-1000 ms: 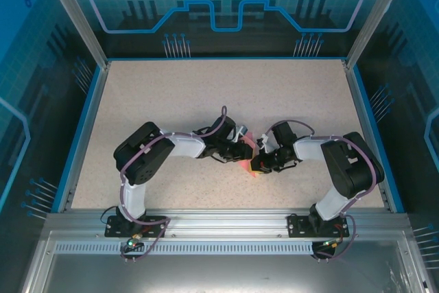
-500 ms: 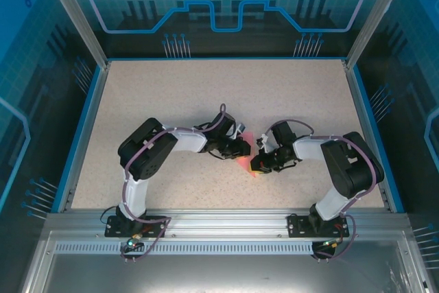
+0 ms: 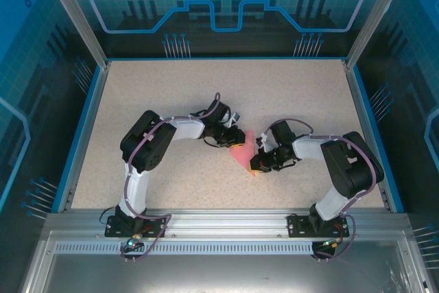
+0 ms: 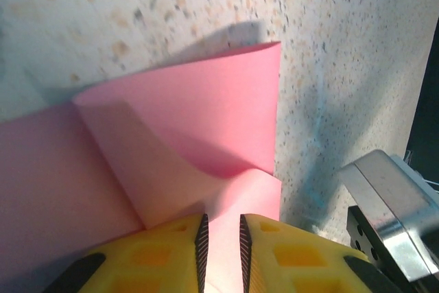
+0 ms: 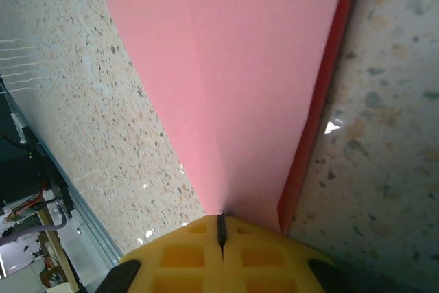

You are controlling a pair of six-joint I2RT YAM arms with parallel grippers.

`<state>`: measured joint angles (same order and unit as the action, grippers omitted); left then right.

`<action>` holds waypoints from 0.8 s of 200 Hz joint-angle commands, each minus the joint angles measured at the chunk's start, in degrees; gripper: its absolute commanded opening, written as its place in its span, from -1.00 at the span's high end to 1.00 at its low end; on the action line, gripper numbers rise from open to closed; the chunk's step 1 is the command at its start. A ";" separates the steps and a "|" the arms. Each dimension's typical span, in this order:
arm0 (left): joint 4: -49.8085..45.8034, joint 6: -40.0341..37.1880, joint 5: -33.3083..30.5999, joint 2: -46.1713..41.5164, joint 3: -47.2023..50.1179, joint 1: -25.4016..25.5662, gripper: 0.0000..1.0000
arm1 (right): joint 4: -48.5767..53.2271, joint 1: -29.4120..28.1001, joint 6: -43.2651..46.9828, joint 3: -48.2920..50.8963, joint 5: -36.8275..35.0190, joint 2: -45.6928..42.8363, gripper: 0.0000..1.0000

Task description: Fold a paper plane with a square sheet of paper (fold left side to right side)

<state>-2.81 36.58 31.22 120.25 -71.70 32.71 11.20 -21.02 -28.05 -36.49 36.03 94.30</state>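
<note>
On the table, the paper lies as a pink wedge between the grippers. The left gripper is part open at its raised flap. The right gripper, clenched, seems to pin the tip. The fold looks underway; next, carry the flap rightward and flatten it.

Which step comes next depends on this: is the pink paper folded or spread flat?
Folded. The pink paper shows overlapping layers and a curled flap, close to the part-open left gripper.

The top camera looks down from above the near edge over the whole tabletop; both wrist cameras sit close over the pink paper, which all views share.
</note>
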 commanded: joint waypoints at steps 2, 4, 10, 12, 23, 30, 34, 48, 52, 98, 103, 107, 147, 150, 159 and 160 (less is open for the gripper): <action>-5.41 -5.19 -7.92 3.80 -3.36 -3.88 0.54 | 6.37 -0.61 0.92 1.70 -8.71 2.47 1.00; -5.60 -5.31 -7.97 3.95 -3.62 -4.06 0.54 | 6.44 -0.61 0.90 1.67 -8.75 2.47 1.00; -6.03 -5.51 -8.18 4.34 -4.35 -4.45 0.54 | 6.51 -0.60 0.97 1.65 -8.74 2.40 1.00; -6.28 -5.65 -8.26 4.46 -4.46 -4.55 0.54 | 6.54 -0.65 0.98 1.65 -8.77 2.36 1.00; -7.03 -6.10 -8.72 5.05 -5.71 -5.19 0.54 | 6.63 -0.67 1.05 1.64 -8.71 2.33 1.00; -7.73 -6.41 -8.87 5.38 -6.61 -5.65 0.53 | 6.64 -0.77 1.06 1.77 -8.72 2.24 1.00; -7.96 -6.51 -8.76 5.64 -7.10 -5.94 0.53 | 6.64 -0.74 1.05 1.79 -8.78 2.26 1.00; -8.82 -7.01 -8.56 6.24 -8.75 -6.67 0.53 | 6.70 -0.81 1.03 1.69 -8.62 2.33 1.00; -9.18 -7.12 -8.48 6.43 -9.31 -6.86 0.52 | 6.68 -0.86 1.05 1.65 -8.53 2.41 1.00; -11.54 -8.28 -8.71 8.80 -13.72 -8.91 0.52 | 6.90 -0.96 1.23 1.67 -7.75 2.42 1.00; -11.52 -8.27 -8.77 9.04 -13.88 -9.26 0.52 | 6.90 -0.96 1.19 1.67 -7.56 2.28 1.00; -11.47 -8.28 -8.73 9.25 -14.05 -9.55 0.52 | 6.86 -0.96 1.24 1.82 -7.41 2.18 1.00; -12.10 -8.44 -8.13 10.26 -15.98 -11.93 0.48 | 6.47 -1.22 1.25 1.68 -5.67 1.68 1.00; -12.13 -8.39 -7.91 10.21 -16.25 -12.04 0.47 | 6.11 -1.24 1.14 1.81 -5.29 1.60 1.00; -12.13 -8.28 -7.21 9.60 -16.51 -12.14 0.45 | 4.49 -1.39 0.68 2.16 -3.92 1.22 1.00; -12.13 -8.28 -7.17 9.45 -16.53 -12.14 0.45 | 4.25 -1.40 0.61 2.23 -3.72 1.14 1.00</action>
<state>-13.23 30.85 29.23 127.63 -86.78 23.66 10.35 -21.23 -27.75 -37.04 34.65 94.30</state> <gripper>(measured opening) 0.264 0.045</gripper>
